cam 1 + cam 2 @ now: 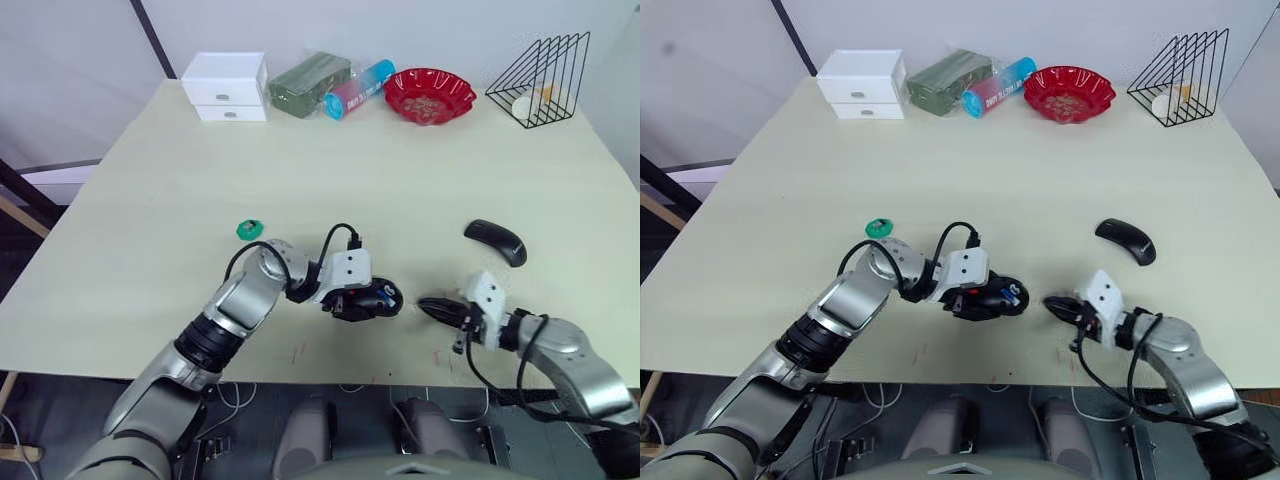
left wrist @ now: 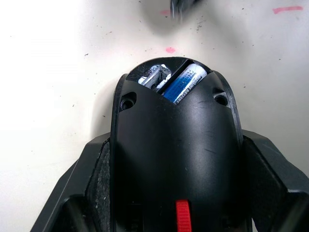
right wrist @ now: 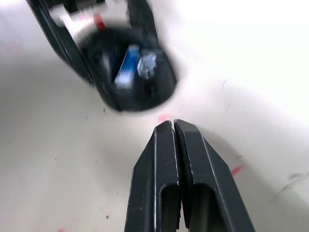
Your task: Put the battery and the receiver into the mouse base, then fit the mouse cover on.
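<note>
Head cameras: I find the mouse base (image 1: 372, 298) on the table (image 1: 400, 180) near its front edge, clamped between the fingers of the left gripper (image 1: 358, 300). The right gripper (image 1: 432, 306) moves low over the table just to the base's right, apart from it. The mouse cover (image 1: 496, 241) lies on the table behind the right gripper, well clear of the base. A green disc (image 1: 249, 229) sits behind the left forearm. At the far edge I note a white drawer box (image 1: 226, 85), a green packet (image 1: 308, 83), a blue-and-pink tube (image 1: 358, 88), a red bowl (image 1: 429, 94) and a black wire rack (image 1: 541, 78).

Left wrist camera: the base fills the space between the two fingers (image 2: 94, 188), which press on its sides. The battery (image 2: 186, 83) lies seated in the open compartment, with a metallic part beside it; I cannot tell whether that is the receiver.

Right wrist camera: the right gripper's fingers (image 3: 161, 181) are pressed together and hold nothing. Their tips are near the base's end without touching it.
</note>
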`<action>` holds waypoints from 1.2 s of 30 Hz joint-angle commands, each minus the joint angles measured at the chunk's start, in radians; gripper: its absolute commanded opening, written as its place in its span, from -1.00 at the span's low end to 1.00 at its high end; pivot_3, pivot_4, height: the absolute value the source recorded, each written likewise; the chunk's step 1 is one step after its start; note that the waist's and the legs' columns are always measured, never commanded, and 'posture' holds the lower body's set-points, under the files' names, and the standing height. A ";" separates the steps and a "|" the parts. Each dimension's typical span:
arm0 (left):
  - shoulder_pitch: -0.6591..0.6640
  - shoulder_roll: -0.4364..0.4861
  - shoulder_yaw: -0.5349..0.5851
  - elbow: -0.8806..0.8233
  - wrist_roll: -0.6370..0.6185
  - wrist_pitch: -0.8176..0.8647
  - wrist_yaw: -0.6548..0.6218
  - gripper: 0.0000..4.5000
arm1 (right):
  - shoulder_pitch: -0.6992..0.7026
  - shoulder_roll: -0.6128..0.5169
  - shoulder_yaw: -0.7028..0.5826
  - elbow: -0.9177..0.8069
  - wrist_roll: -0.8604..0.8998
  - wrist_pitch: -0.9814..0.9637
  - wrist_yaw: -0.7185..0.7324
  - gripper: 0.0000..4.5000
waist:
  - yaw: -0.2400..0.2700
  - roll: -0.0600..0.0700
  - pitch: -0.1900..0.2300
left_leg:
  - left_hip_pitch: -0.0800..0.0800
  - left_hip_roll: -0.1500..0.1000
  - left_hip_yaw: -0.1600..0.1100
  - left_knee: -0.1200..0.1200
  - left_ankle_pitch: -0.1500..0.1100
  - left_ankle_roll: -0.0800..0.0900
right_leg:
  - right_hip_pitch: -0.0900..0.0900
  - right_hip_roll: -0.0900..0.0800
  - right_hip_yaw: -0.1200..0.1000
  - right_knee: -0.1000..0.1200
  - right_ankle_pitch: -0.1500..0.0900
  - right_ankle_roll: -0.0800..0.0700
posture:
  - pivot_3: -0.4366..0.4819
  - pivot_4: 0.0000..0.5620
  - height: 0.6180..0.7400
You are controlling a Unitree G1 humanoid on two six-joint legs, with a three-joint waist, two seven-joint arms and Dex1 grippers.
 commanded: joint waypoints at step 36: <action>-0.027 0.001 0.011 0.015 -0.028 0.055 -0.018 0.98 | 0.081 -0.080 -0.348 0.193 0.268 -0.216 0.492 1.00 | 0.001 0.001 0.002 | 0.000 0.000 0.001 0.000 0.000 0.000 | 0.000 0.000 0.001 0.000 0.000 0.000 | -0.05 -0.47 1.00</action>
